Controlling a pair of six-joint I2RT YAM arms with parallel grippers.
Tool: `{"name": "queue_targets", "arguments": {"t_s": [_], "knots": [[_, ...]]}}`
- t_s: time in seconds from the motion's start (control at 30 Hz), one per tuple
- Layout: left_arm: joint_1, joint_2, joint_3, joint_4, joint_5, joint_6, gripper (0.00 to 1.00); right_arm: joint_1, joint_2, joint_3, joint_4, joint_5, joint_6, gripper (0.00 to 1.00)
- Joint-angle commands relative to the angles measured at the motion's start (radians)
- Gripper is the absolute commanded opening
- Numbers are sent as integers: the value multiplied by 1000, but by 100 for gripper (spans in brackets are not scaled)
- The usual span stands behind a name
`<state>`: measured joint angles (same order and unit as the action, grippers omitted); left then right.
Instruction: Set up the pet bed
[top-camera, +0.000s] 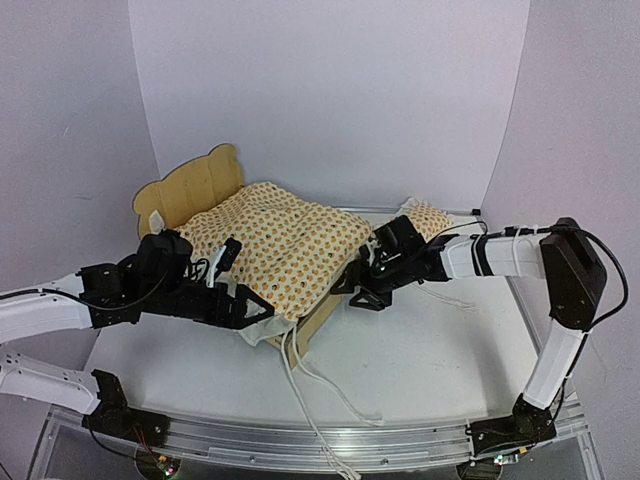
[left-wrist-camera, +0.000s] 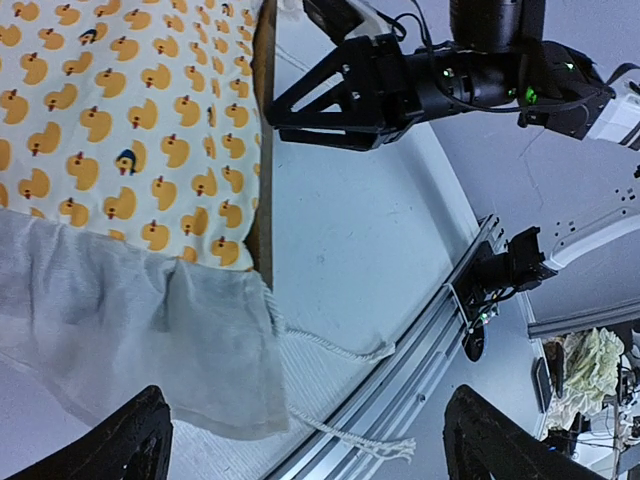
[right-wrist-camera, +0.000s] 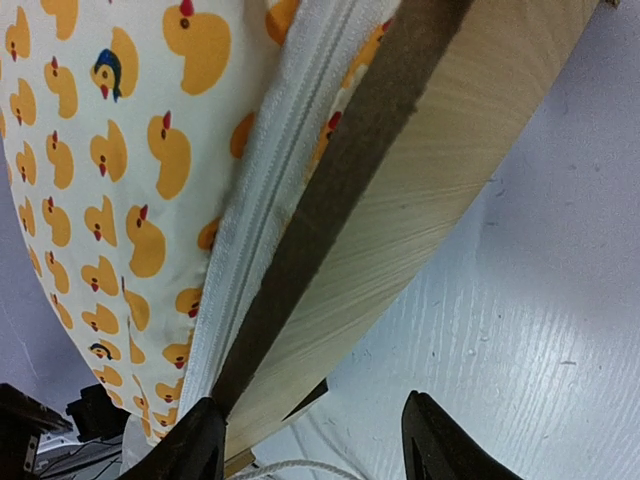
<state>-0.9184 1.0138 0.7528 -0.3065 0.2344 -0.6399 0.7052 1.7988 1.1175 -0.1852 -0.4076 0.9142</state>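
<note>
The left gripper (left-wrist-camera: 305, 397) is spread wide and grips nothing. Between its fingers (left-wrist-camera: 125, 445) and just ahead of them lie the pale ruffle (left-wrist-camera: 130, 310) of the bedding (left-wrist-camera: 120, 120), a loose white cord (left-wrist-camera: 340, 350) and bare table (left-wrist-camera: 340, 250). The ruffle reaches close to the finger on the bedding's side, but contact cannot be judged. Beyond the ruffle the duck-print cover stretches away from this gripper, and the dark edge of the bed (top-camera: 195, 185) runs along its side. The right gripper (right-wrist-camera: 310, 400) is also parted and clamps nothing. The bed's plywood rail (right-wrist-camera: 430, 220) and the dark base strip (right-wrist-camera: 340, 190) above it run down into the gap between its fingers, lying nearer the finger on the bedding's side. Whether that finger touches the wood is unclear. From above, the bed sits between the two grippers, left gripper at its near side, right gripper at its foot end, with the headboard farther from both. A small pillow (top-camera: 432, 215) lies just behind the right gripper.
</note>
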Motion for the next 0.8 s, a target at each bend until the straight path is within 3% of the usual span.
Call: {"name": "queue_targets", "arguments": {"t_s": [0.0,0.2,0.33,0.47,0.53,0.77], "knots": [[-73,56,13,127,-135,-43,94,-37,60,16,58,160,25,61],[-106,242,143,77,-270,55,93,-118,120,49,46,77,-17,61],[-111,370,264,-40,-375,134,92,-121,107,150,-157,-31,-227,76],[-111,462,332,-95,-444,189,87,-109,28,128,-251,-39,-249,92],[-111,497,357,-109,-446,204,83,-86,9,103,-190,-59,-212,98],[-111,551,372,-111,-434,200,64,-70,43,15,158,-146,21,98]]}}
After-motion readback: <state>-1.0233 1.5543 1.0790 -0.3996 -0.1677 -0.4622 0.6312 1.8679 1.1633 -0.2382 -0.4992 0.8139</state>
